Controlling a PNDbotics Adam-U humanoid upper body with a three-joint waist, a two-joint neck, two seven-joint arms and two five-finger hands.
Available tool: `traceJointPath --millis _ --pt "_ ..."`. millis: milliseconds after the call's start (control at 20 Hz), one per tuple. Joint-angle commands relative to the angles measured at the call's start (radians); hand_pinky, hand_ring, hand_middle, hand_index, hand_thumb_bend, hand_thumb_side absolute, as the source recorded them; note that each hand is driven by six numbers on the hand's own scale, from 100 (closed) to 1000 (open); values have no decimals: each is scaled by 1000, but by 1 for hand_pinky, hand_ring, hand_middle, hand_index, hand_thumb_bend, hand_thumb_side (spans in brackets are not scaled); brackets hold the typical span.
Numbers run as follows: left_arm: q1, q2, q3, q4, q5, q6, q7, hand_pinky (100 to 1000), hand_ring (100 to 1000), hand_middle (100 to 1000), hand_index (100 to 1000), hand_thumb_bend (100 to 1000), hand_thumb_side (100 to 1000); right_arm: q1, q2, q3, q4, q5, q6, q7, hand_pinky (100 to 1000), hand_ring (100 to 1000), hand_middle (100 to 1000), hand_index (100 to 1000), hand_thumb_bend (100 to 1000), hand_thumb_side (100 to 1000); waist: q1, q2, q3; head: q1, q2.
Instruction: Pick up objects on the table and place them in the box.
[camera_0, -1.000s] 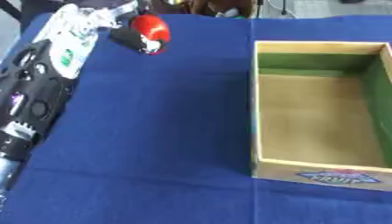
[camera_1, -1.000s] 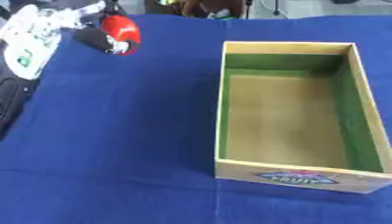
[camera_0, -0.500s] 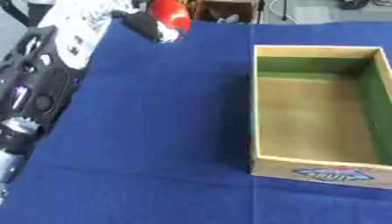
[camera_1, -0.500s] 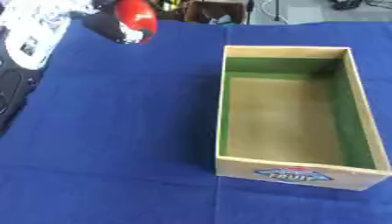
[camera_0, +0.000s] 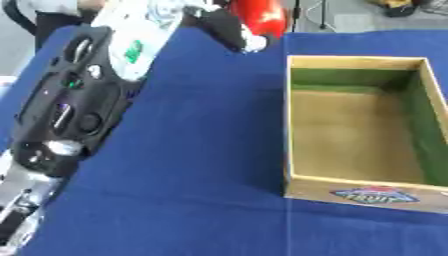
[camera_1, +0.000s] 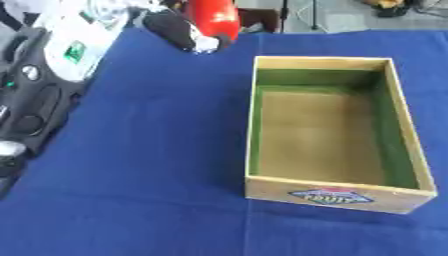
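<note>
My left hand (camera_0: 223, 27) is raised near the top of the view, its black fingers curled round a red rounded object (camera_0: 262, 15). The object hangs above the far part of the blue table, to the left of the box's far left corner. The left arm (camera_0: 79, 95) runs down the left side of the view. The wooden box (camera_0: 363, 125) with green inner walls stands at the right with nothing in it, a fruit label on its near wall. My right hand shows in neither view.
A blue cloth (camera_0: 192, 175) covers the table. Beyond its far edge there are dark stands and a person's clothing at the top left.
My left hand has carried the red object further up and to the right, toward the box. The camera has also shifted a little.
</note>
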Motion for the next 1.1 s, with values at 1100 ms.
traceJointPath --millis 1100 --pt "24 -322 -66 161 -278 -75 86 180 473 487 656 100 439 -72 4 3 -14 -18 -25 7 773 745 768 766 100 903 5 -14 -49 -31 -4"
